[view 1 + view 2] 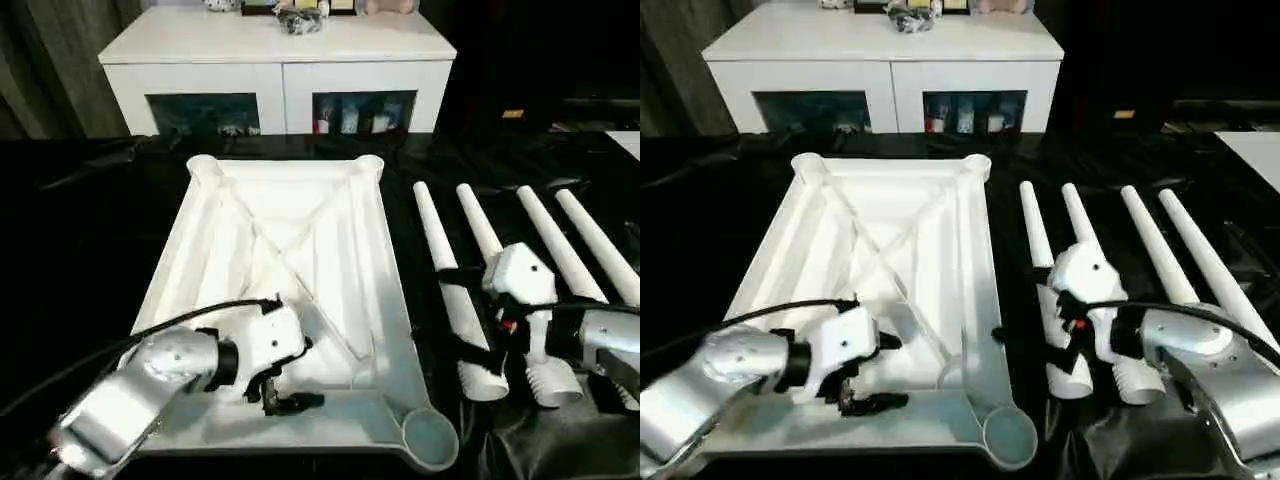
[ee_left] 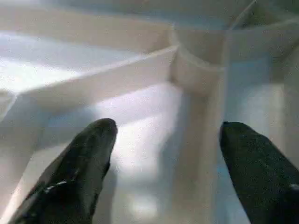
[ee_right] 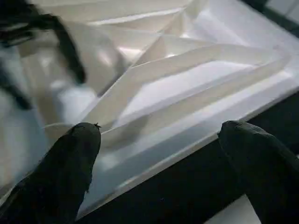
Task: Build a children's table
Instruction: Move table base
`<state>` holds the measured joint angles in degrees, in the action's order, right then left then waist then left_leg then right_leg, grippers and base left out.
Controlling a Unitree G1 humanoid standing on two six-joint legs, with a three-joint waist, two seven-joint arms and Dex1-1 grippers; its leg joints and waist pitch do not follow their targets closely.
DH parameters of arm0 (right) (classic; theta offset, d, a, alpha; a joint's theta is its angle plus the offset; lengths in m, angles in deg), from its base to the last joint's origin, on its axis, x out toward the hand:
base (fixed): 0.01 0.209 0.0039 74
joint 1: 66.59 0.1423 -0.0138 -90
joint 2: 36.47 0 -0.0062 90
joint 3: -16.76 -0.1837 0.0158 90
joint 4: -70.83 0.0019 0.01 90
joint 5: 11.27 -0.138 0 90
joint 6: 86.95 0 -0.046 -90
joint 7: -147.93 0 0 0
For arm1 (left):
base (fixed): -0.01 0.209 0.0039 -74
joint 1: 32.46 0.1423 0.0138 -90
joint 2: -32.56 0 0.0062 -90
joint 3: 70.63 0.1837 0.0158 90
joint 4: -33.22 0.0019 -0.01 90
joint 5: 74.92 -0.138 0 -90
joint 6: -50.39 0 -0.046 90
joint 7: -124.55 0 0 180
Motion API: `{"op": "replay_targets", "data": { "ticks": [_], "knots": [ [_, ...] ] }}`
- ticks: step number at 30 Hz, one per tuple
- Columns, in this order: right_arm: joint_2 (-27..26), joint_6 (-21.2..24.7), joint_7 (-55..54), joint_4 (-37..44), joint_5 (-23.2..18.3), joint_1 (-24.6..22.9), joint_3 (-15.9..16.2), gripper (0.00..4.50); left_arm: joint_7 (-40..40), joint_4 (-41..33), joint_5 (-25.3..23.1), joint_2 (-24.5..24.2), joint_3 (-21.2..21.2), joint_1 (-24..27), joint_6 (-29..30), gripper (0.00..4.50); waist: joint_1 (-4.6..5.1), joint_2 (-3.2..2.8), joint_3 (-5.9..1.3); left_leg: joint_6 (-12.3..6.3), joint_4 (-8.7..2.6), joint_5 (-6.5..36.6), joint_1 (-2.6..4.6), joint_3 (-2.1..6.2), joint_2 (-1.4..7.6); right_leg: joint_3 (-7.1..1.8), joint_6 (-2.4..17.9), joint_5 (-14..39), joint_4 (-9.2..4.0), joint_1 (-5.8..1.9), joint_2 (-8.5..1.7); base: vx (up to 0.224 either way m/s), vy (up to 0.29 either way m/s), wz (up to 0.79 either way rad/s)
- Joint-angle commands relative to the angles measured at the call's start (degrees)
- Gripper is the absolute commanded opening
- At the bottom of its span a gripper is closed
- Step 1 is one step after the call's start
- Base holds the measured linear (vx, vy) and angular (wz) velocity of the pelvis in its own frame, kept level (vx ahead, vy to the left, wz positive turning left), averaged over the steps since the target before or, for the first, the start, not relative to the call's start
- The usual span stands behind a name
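Black sheet (image 1: 80, 250) carries the upturned tabletop (image 1: 290, 210), four legs (image 1: 560, 240) beside; white cabinet (image 1: 280, 60) behind. Left gripper (image 1: 285, 395) and right gripper (image 3: 159, 154), both spread, hold nothing.

Bright overhead glare on white tabletop (image 1: 280, 250); wrist views blurred.

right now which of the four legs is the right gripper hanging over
The second leg from the tabletop; the right gripper hangs open over its middle stretch, the outer two legs lying clear.
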<state>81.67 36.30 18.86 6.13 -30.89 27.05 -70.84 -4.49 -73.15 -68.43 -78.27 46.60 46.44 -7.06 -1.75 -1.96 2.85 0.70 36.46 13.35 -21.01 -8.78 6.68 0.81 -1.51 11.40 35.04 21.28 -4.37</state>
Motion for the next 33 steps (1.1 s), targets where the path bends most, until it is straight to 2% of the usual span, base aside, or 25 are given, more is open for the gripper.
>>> {"op": "replay_targets", "data": {
  "ticks": [1,2,3,6,8,12,14,18,22,26,33],
  "knots": [
    [0.9,0.4,0.8,1.6,0.1,-0.7,0.3,4.50,-0.3,0.9,-1.2,-0.2,0.4,-0.6,-0.3,3.60,0.18,0.17,-2.53,-0.33,-6.20,15.5,0.66,2.47,5.62,-2.29,14.0,13.1,-4.15,-1.33,-4.23,0.000,0.000,0.00],
    [1.0,0.5,0.8,1.8,0.0,-0.9,0.3,4.50,-0.2,1.1,-1.4,-0.3,0.6,-0.6,-0.5,3.47,0.15,0.08,-2.53,-0.49,-6.19,15.4,0.68,2.46,5.68,-2.27,14.3,12.5,-4.16,-1.29,-4.22,0.000,0.000,0.00],
    [1.3,0.6,0.8,1.9,0.0,-1.0,0.4,4.50,0.3,1.2,-1.7,-0.5,1.0,-0.6,-0.6,3.37,0.21,0.25,-2.49,-0.68,-6.22,15.5,0.65,2.47,5.69,-2.22,14.5,12.4,-4.18,-1.31,-4.18,0.000,0.000,0.00],
    [1.6,0.6,0.6,2.1,0.5,-1.5,0.7,4.50,0.6,1.5,-1.8,-0.6,1.4,-0.6,-0.1,3.25,0.29,0.15,-2.39,-0.61,-6.22,16.4,0.69,2.46,5.68,-2.24,14.7,13.4,-4.23,-1.25,-4.22,0.000,0.000,0.00],
    [1.7,0.4,0.4,2.0,0.8,-1.7,1.0,4.50,0.6,1.7,-2.0,-0.6,1.5,-0.7,0.2,2.93,0.31,0.22,-2.34,-0.41,-6.24,17.4,0.76,2.47,5.68,-2.27,14.5,14.9,-4.36,-1.17,-4.29,0.000,0.000,0.00],
    [1.7,0.6,0.3,2.1,0.9,-1.9,1.4,4.50,0.6,2.1,-2.6,-0.7,1.8,-0.9,0.2,2.81,0.30,0.23,-2.26,-0.14,-6.32,18.0,0.76,2.57,5.74,-2.31,14.1,16.3,-4.49,-1.05,-4.31,0.000,0.000,0.00],
    [1.7,0.8,0.3,2.2,0.7,-2.0,1.4,4.50,0.7,2.0,-2.4,-0.7,1.6,-1.0,0.5,2.57,0.31,0.20,-2.22,0.08,-6.34,18.5,0.75,2.61,5.72,-2.30,13.9,16.9,-4.52,-1.02,-4.32,0.000,0.000,0.00],
    [2.4,2.3,2.6,4.4,-2.8,-2.8,1.0,4.50,2.1,0.5,-1.2,-0.9,0.7,-0.7,0.9,2.45,0.22,0.22,-2.23,-0.06,-6.37,18.5,0.78,2.66,5.79,-2.37,13.7,16.3,-4.53,-1.05,-4.34,0.000,0.000,0.00],
    [4.3,2.4,6.2,6.0,-5.3,-4.4,0.9,4.50,3.5,-0.6,0.0,-1.1,0.3,-0.4,0.1,1.96,0.19,0.52,-2.20,-0.58,-6.42,18.1,0.66,2.65,5.90,-2.35,13.9,16.2,-4.50,-1.14,-4.43,0.000,0.000,0.00],
    [4.6,1.8,6.4,5.7,-4.5,-4.3,1.8,4.50,3.3,-0.6,0.0,-0.8,0.3,-0.5,0.2,1.74,0.20,0.57,-2.16,-0.67,-6.38,17.8,0.63,2.60,5.87,-2.34,14.1,16.6,-4.54,-1.00,-4.45,0.000,0.000,0.00],
    [4.9,1.7,6.0,5.2,-3.9,-4.0,2.8,4.50,4.1,-0.8,-0.6,-1.3,1.1,-0.7,0.4,1.04,0.28,0.52,-1.94,0.55,-6.49,20.4,0.73,2.78,5.81,-2.43,12.4,21.4,-4.95,-0.65,-4.49,0.000,0.000,0.00]
  ]
}}
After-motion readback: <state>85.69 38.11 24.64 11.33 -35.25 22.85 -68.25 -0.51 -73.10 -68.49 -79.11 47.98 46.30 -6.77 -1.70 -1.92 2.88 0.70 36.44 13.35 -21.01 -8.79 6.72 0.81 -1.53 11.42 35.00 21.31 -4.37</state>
